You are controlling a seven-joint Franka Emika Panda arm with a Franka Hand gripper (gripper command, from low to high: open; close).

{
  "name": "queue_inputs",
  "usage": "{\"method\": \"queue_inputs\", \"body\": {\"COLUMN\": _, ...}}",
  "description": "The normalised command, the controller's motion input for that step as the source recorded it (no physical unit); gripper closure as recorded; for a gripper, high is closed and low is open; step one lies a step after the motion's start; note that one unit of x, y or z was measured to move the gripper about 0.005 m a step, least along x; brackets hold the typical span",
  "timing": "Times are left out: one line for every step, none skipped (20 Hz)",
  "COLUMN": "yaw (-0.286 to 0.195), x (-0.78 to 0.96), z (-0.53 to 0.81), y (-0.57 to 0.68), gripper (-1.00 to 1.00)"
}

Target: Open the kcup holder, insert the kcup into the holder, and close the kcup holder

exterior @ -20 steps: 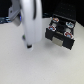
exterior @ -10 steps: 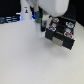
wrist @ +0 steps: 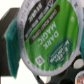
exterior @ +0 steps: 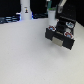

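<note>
The kcup fills the wrist view: a round pod with a shiny green printed top and a pale rim, very close to the camera. A teal finger pad presses against its side. In the exterior view my gripper hangs just above the back-left part of the black kcup holder, which stands at the exterior view's right. The holder's top shows pods in its slots, and a pale front panel faces forward. I cannot make out the kcup in the exterior view, nor whether a drawer is pulled out.
A white bottle-like object stands at the back on the exterior view's left, in front of dark clutter. The pale table spreads in front of the holder.
The arm has moved toward the exterior view's right and back, from over the table's middle to just above the holder. The holder has not moved.
</note>
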Motion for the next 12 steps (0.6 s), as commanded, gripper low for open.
{"method": "queue_inputs", "body": {"yaw": 0.024, "x": 0.01, "z": 0.08, "y": 0.66, "gripper": 1.0}}
{"method": "queue_inputs", "body": {"yaw": 0.036, "x": -0.01, "z": 0.03, "y": 0.65, "gripper": 1.0}}
{"method": "queue_inputs", "body": {"yaw": 0.037, "x": -0.03, "z": 0.02, "y": 0.64, "gripper": 1.0}}
{"method": "queue_inputs", "body": {"yaw": 0.029, "x": -0.02, "z": 0.03, "y": 0.64, "gripper": 1.0}}
{"method": "queue_inputs", "body": {"yaw": 0.03, "x": -0.01, "z": 0.02, "y": 0.64, "gripper": 1.0}}
{"method": "queue_inputs", "body": {"yaw": 0.035, "x": -0.04, "z": 0.0, "y": 0.6, "gripper": 1.0}}
{"method": "queue_inputs", "body": {"yaw": 0.039, "x": -0.01, "z": 0.01, "y": 0.61, "gripper": 1.0}}
{"method": "queue_inputs", "body": {"yaw": 0.042, "x": -0.03, "z": 0.0, "y": 0.59, "gripper": 1.0}}
{"method": "queue_inputs", "body": {"yaw": 0.041, "x": -0.04, "z": -0.01, "y": 0.57, "gripper": 1.0}}
{"method": "queue_inputs", "body": {"yaw": 0.041, "x": -0.06, "z": -0.01, "y": 0.57, "gripper": 1.0}}
{"method": "queue_inputs", "body": {"yaw": 0.052, "x": -0.11, "z": -0.02, "y": 0.55, "gripper": 1.0}}
{"method": "queue_inputs", "body": {"yaw": 0.042, "x": -0.09, "z": -0.03, "y": 0.55, "gripper": 1.0}}
